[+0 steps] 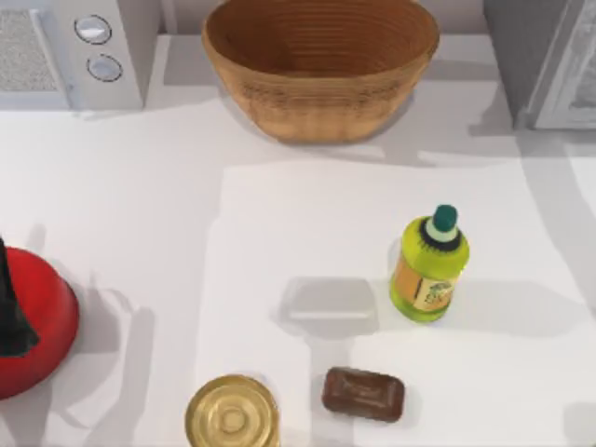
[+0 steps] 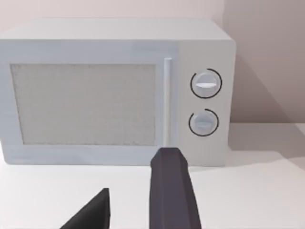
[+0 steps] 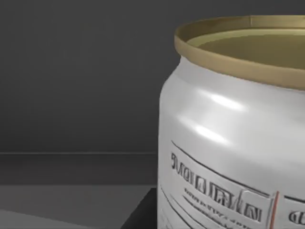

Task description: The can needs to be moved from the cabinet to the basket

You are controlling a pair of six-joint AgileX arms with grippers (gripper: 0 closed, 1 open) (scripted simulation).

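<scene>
The can [image 3: 228, 143], gold-rimmed with a white-grey printed label, stands close before the right wrist camera against dark grey walls, so it is judged to be inside the cabinet [image 1: 549, 65] at the far right of the surface [image 1: 140, 233]. A dark edge low in that view may belong to the right arm's jaws; whether they are open or closed on the can cannot be told.

The left gripper [image 2: 138, 205] hangs with jaws apart, facing the white appliance [image 2: 114, 90] at the far left, apparently idle.

The basket [image 1: 321, 93] sits at the far centre, with nothing seen inside it.

Step in hand, as judged: reaching or grasping within the cabinet. Next required: a confirmed grip, then withdrawal and carriage leftward to the basket.
</scene>
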